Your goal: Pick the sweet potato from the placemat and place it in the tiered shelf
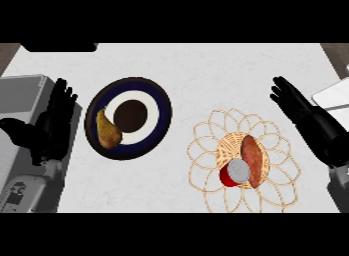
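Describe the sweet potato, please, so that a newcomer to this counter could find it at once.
Find the woven wicker placemat at the counter's lower right, in front of the right hand. On its middle lies the sweet potato, long and reddish-brown. The red can touching it is short and round with a silver lid.

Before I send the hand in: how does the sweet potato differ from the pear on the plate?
The sweet potato is reddish-brown and long; the pear is yellow-brown, narrower at its top end. The sweet potato lies on the woven placemat beside a red can; the pear rests on the rim of the dark plate, alone. Both lie on their sides, untouched by either hand.
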